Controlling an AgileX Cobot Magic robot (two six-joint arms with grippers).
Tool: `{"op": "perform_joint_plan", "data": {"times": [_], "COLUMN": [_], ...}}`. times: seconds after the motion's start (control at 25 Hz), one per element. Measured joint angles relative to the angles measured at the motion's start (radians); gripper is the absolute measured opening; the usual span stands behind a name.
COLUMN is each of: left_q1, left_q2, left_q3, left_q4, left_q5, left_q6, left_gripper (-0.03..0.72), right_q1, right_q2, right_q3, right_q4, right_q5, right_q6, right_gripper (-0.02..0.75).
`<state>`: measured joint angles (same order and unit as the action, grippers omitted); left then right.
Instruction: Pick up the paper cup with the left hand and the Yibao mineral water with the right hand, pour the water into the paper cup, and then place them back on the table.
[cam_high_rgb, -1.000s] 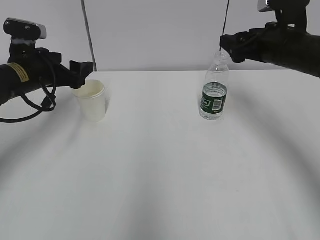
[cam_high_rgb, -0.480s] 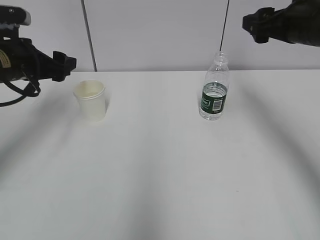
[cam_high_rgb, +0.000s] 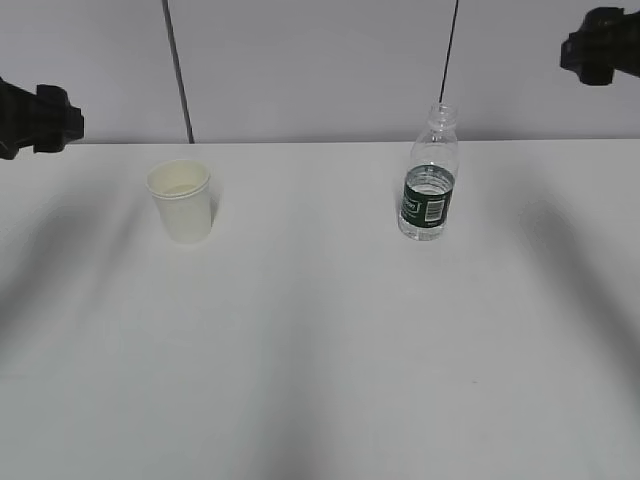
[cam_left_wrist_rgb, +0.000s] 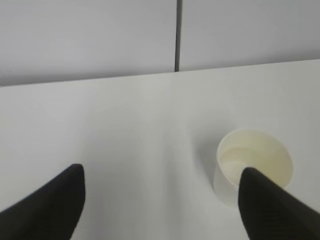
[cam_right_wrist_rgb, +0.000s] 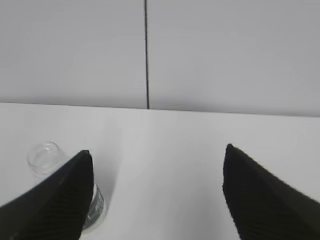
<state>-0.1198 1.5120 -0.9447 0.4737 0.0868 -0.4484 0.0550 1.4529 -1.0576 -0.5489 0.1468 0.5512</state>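
Note:
The paper cup (cam_high_rgb: 181, 200) stands upright on the white table (cam_high_rgb: 320, 330) at the left, with liquid in its bottom; the left wrist view shows the cup (cam_left_wrist_rgb: 252, 162) partly behind the right finger. The uncapped Yibao mineral water (cam_high_rgb: 430, 178) stands upright at the right; its mouth (cam_right_wrist_rgb: 45, 157) shows beside the left finger in the right wrist view. My left gripper (cam_left_wrist_rgb: 162, 182) is open and empty, at the left frame edge (cam_high_rgb: 45, 120), away from the cup. My right gripper (cam_right_wrist_rgb: 157, 167) is open and empty, high at the right edge (cam_high_rgb: 600, 45).
A grey panelled wall with dark vertical seams (cam_high_rgb: 178, 70) runs behind the table's far edge. White tabletop stretches between the cup and the bottle and toward the front.
Both arms have pulled back outward and upward: the left away from the cup to the left edge, the right away from the bottle neck to the upper right. Cup and bottle stay put.

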Motion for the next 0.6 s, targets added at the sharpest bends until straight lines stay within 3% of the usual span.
{"op": "perform_joint_plan", "data": {"times": [0.36, 0.6], "left_q1": [0.000, 0.000], "left_q2": [-0.076, -0.091], "left_q3": [0.000, -0.032], "left_q4": [-0.106, -0.259], "left_q5": [0.386, 0.670], "left_q6": [0.001, 0.140], "left_gripper": [0.556, 0.553], "right_q1": [0.000, 0.000], "right_q2": [-0.128, -0.191], "right_q3": [0.000, 0.000], "right_q4": [0.081, 0.222], "right_q5": [0.444, 0.592], "right_q6": [-0.026, -0.153], "right_gripper": [0.590, 0.588]}}
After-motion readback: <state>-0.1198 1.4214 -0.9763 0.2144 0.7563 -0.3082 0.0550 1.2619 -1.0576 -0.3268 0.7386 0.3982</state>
